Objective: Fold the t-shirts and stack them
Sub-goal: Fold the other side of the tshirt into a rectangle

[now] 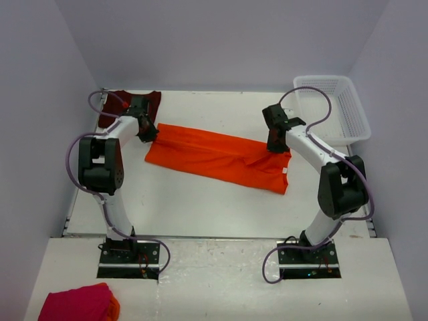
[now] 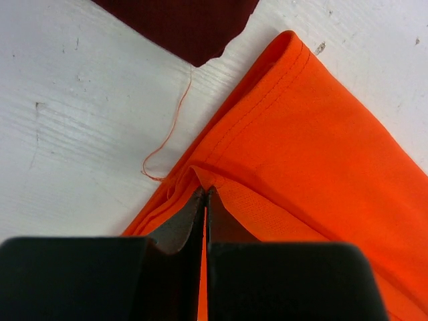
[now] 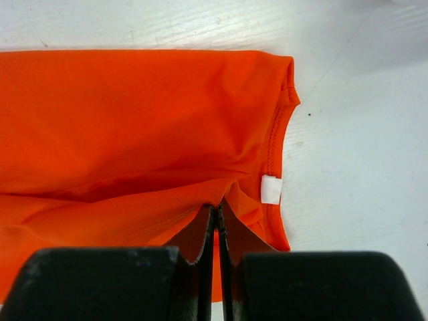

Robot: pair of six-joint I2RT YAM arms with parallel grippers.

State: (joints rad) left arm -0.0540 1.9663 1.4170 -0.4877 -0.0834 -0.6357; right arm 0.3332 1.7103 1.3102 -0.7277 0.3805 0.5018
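Observation:
The orange t-shirt point(image 1: 221, 159) lies folded in a long strip across the middle of the table. My left gripper point(image 1: 148, 134) is shut on its left end, pinching a fold of orange cloth point(image 2: 287, 154) between the jaws. At the strip's right end my right gripper point(image 1: 276, 144) is shut on the cloth beside the collar, close to the small white neck label point(image 3: 271, 190). The maroon t-shirt point(image 1: 114, 107) lies folded flat at the back left, behind the left arm; its edge point(image 2: 187, 27) shows in the left wrist view.
A white plastic basket point(image 1: 334, 107) stands at the back right. A pink-red cloth bundle point(image 1: 77, 304) with an orange edge sits at the near left, in front of the arm bases. A loose orange thread point(image 2: 167, 140) trails from the shirt onto the white table point(image 1: 187, 200).

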